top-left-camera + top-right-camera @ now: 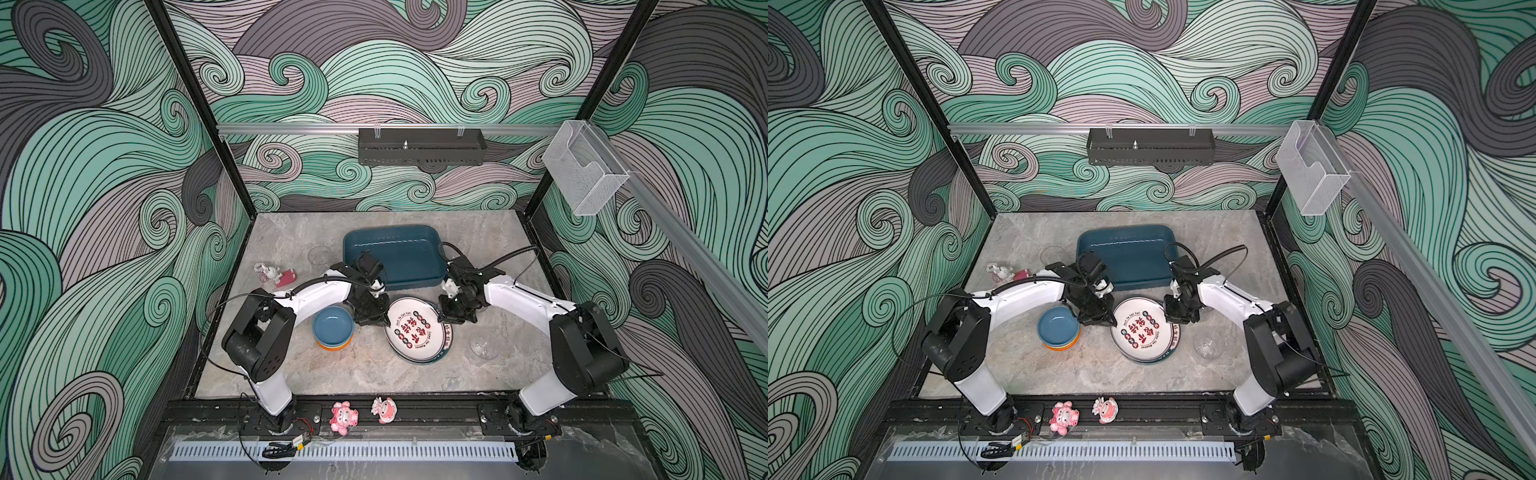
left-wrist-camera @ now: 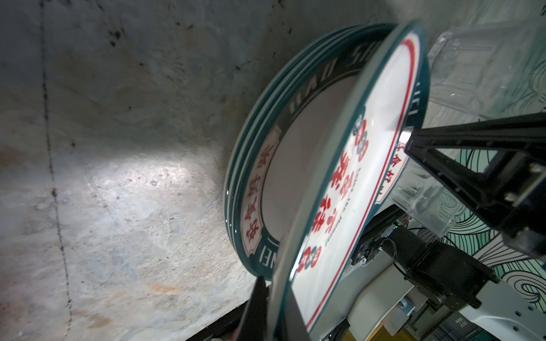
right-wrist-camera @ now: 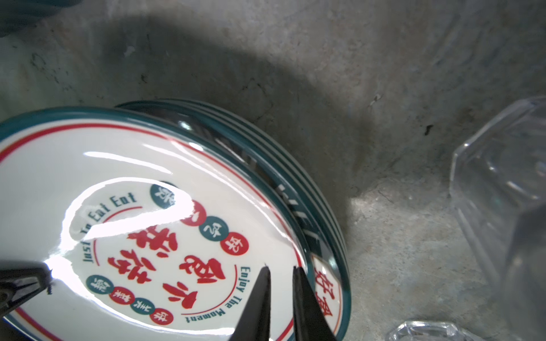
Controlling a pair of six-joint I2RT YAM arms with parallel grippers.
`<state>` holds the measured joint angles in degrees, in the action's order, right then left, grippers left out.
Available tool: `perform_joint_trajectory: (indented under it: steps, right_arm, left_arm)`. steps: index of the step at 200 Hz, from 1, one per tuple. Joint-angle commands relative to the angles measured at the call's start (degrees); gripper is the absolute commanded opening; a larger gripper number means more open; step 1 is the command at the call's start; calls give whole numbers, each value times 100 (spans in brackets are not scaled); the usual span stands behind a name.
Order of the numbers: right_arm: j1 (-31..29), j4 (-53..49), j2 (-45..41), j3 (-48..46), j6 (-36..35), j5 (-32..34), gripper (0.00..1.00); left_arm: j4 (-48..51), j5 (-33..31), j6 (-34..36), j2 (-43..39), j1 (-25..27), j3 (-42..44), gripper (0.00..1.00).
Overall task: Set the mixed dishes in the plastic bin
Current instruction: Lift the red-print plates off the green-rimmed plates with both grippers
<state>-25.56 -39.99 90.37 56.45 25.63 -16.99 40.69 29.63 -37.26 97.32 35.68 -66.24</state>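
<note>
**Plate on the lift:** A glossy white round plate with red and dark Chinese lettering tilts up off its stack at the centre of the grey marble-look tabletop. It sits just below the shallow dark teal plastic bin, which holds no dishes.

The left gripper is clamped on the plate's left rim. The right gripper stands narrow astride the opposite rim, and whether it actually pinches cannot be told.

By its shine the plate looks stiff, slick and likely to chip if dropped. The thin raised rim is the only real place to hold it. A grip on 1 side alone risks letting it swing or slide, so 2 opposite grips seem safer.

The count:
- 1 plate is raised, with about 4 more stacked under it, though their teal edges sit too close together for a sure count.
- 1 stack of small bowls has blue on top and yellow and orange edges beneath, so at least 3.
- 2 clear drinking glasses show in both top views, 1 just left of the bin and 1 to the lower right of the plates.
- 2 pink figurines sit on the black front rail.
</note>
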Motion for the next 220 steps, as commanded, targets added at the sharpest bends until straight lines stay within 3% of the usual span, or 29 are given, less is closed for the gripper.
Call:
perform_joint_trajectory:
  steps: [1, 51, 136, 220]
  right_arm:
    - [-29, -62, -314, 91, 64, -86, 21]
    - [-9, -220, -894, 256, 103, 66, 34]
    - [320, -146, -1725, 270, 319, -362, 50]
    - [613, 1345, -2072, -255, 1119, -1725, 52]
  left_arm:
    - [-16, -126, -19, -251, -24, -6, 0]
    - [-300, 68, -133, -757, -113, 137, 0]
    - [-368, 232, -346, -1629, -416, 172, 0]
    - [-917, 611, -855, -2292, -703, 258, 0]
